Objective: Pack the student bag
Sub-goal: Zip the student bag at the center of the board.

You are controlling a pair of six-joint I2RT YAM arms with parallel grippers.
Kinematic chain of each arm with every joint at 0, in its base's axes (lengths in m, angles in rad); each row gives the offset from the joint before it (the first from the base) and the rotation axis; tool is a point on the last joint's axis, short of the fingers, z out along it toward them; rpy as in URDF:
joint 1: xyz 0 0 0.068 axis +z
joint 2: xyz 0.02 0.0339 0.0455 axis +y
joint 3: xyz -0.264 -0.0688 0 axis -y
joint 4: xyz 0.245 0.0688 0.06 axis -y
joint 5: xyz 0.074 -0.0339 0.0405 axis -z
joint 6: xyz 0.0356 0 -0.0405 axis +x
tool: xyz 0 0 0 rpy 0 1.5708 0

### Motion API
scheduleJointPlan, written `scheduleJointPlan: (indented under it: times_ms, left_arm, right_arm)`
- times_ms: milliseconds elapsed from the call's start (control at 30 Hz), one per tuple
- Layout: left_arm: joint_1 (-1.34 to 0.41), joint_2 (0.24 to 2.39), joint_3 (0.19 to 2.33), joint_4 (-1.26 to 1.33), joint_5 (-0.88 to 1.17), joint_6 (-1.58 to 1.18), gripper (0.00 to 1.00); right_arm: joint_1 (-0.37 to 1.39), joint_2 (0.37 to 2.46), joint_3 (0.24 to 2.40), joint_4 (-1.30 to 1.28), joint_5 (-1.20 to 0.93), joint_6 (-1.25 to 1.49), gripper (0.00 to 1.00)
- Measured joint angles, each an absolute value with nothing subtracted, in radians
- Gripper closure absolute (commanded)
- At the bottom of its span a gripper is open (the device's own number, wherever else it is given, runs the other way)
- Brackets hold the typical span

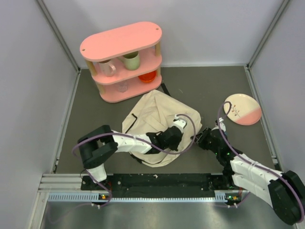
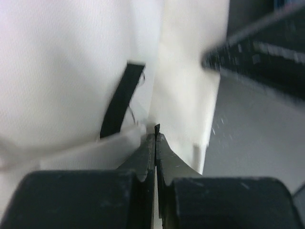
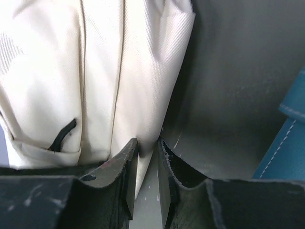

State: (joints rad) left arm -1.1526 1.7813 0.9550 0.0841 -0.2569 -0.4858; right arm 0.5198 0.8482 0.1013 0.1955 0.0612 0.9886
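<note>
The student bag [image 1: 151,116], cream fabric with dark zipper lines, lies slumped in the middle of the table. My left gripper [image 1: 174,134] reaches over the bag's right side. In the left wrist view its jaws [image 2: 156,135] are pressed together, with a thin black tab [image 2: 157,127] of the bag sticking out between the tips beside a black strap [image 2: 121,100]. My right gripper [image 1: 204,139] sits at the bag's right edge. In the right wrist view it [image 3: 148,140] is partly open at a fold of the cream fabric [image 3: 143,71].
A pink two-tier shelf [image 1: 121,40] holding cups stands at the back left. A pink-and-white plate [image 1: 243,109] lies at the right. Something blue with white stitching [image 3: 286,148] shows at the right of the right wrist view. Grey walls enclose the table.
</note>
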Motion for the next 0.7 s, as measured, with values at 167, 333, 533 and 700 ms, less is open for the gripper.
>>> scheduleJointPlan:
  times_ms: [167,333,533,700]
  left_arm:
    - [-1.152,1.645,0.845,0.090,-0.134,-0.500,1.00]
    - [-1.152,1.568,0.780,0.117,-0.019,-0.512,1.00]
    - [-1.152,1.453,0.685,0.101,0.038,-0.526,1.00]
    - [-1.154,1.340,0.620,0.079,0.096,-0.535,1.00]
  right_arm:
    - [0.468,0.907,0.128,0.201,0.025,0.988,0.81]
    - [0.457,0.968,0.172,0.198,0.006,0.979,0.82]
    - [0.440,1.027,0.213,0.192,-0.011,0.960,0.82]
    - [0.413,1.079,0.264,0.193,-0.021,0.938,0.78]
